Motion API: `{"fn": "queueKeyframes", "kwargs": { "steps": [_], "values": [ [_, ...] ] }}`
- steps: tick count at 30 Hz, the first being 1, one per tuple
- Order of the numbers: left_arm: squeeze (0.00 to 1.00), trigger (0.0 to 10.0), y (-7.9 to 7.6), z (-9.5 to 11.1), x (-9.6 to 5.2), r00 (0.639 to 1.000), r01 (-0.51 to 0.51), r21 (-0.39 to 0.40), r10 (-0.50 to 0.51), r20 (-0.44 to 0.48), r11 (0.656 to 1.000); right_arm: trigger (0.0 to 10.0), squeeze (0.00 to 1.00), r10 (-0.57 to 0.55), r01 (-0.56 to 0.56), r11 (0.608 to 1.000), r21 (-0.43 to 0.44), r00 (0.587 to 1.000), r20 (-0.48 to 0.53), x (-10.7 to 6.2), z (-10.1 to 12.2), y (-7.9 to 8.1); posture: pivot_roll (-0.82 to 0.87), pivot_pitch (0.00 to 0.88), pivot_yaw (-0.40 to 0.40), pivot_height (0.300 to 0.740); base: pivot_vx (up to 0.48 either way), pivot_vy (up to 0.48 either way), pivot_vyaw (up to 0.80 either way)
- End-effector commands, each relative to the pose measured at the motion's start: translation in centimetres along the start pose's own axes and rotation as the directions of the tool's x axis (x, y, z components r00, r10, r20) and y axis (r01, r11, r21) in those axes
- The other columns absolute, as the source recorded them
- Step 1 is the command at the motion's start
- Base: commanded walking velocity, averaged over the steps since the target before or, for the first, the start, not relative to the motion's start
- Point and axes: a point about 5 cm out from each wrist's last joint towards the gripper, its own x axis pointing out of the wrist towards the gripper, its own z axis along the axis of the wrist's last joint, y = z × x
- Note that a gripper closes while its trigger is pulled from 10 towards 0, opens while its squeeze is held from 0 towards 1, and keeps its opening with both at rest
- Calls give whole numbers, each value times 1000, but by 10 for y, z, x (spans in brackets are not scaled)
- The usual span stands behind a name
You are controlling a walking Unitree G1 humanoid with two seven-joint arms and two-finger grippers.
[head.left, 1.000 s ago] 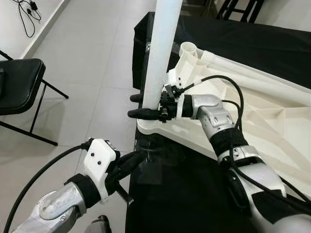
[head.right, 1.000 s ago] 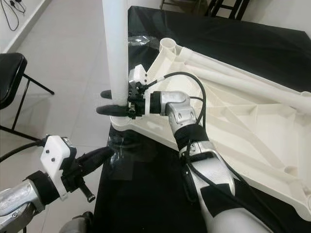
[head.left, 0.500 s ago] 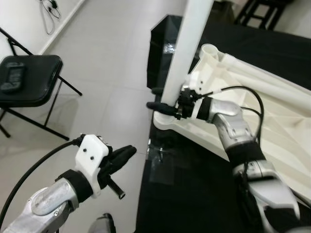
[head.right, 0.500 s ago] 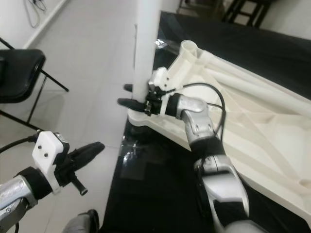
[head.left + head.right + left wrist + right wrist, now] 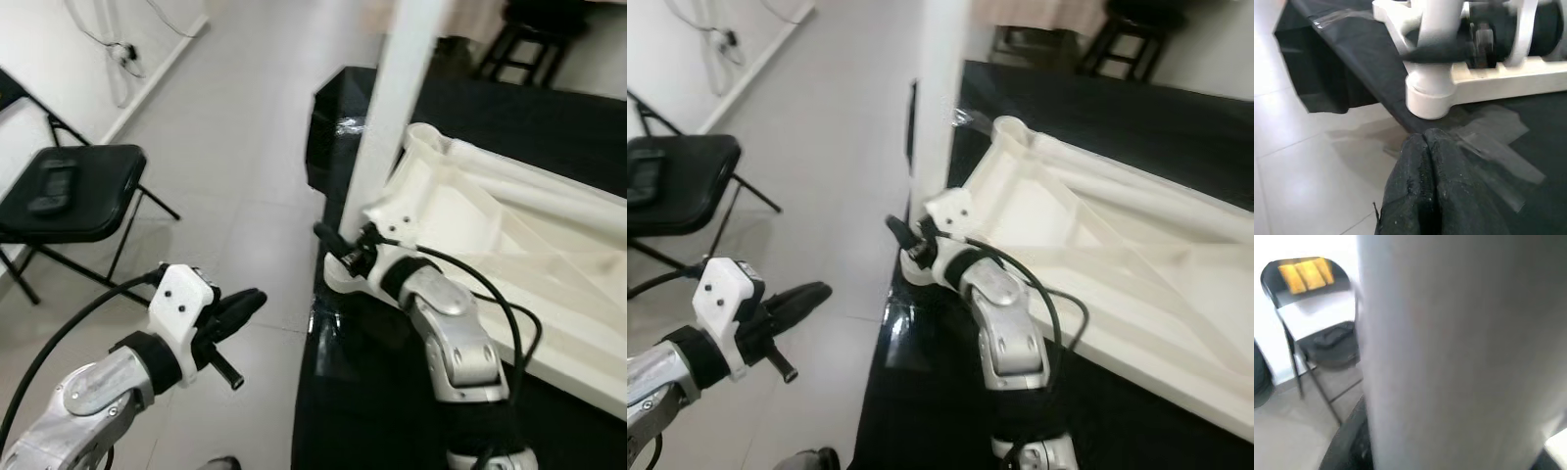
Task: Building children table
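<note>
The white plastic tabletop (image 5: 490, 245) lies upside down on a black-covered table. A white leg (image 5: 397, 127) stands upright in its near-left corner socket (image 5: 1430, 98). My right gripper (image 5: 336, 242) is shut on this leg just above the socket, one black finger (image 5: 1440, 49) lying across it. The leg (image 5: 1459, 347) is very close in the right wrist view. My left gripper (image 5: 250, 299) hangs over the floor, left of the table's edge and below the socket. Its fingers (image 5: 1430, 186) are pressed together with nothing between them.
A black folding chair (image 5: 69, 181) with a dark object (image 5: 49, 186) on its seat stands on the tiled floor at the left. Cables (image 5: 122, 59) hang at the far wall. A dark stool (image 5: 534, 39) stands beyond the table. Clear tape (image 5: 1488, 142) lies on the cloth.
The camera has shifted, so the whole scene sits differently. The right gripper stays on the leg's base with its forearm now steeper. The left gripper is farther from the table's edge.
</note>
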Motion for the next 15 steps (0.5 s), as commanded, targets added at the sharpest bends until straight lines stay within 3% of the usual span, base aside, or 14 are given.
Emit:
{"fn": "queueKeyframes", "kwargs": {
  "steps": [1, 4, 8, 9, 12, 15],
  "values": [
    [0, 10000, -1, -6, -1, 1000, 6, 2, -6, -23, 1000, 10000, 1000, 36, -21, 994, 106, 989, -142, -3, -26, 9, 106, 230, -91, 740, 0, 0, 0],
    [0, 10000, -3, -5, 0, 1000, 13, 2, -13, -18, 1000, 10000, 1000, 202, -201, 974, 107, 979, 9, 9, 3, 14, 108, 227, -92, 740, 0, 0, 0],
    [0, 10000, -4, -5, 1, 1000, 16, 0, -16, -16, 1000, 10000, 980, 271, -275, 959, 74, 961, 59, 13, 13, 13, 110, 228, -94, 740, 0, 0, 0],
    [0, 10000, -5, -5, 2, 1000, 19, -1, -19, -14, 1000, 10000, 0, 336, -339, 941, 23, 938, 86, 17, 19, 10, 114, 228, -96, 740, 0, 0, 0],
    [0, 10000, -5, -5, 3, 1000, 21, -1, -21, -12, 1000, 10000, 0, 376, -377, 926, -11, 921, 99, 19, 22, 8, 114, 228, -96, 740, 0, 0, 0],
    [0, 10000, -8, -5, 5, 1000, 25, -3, -25, -5, 1000, 10000, 0, 561, -558, 828, -64, 817, 134, 23, 34, 3, 122, 231, -107, 740, 0, 0, 0]
  ]
}}
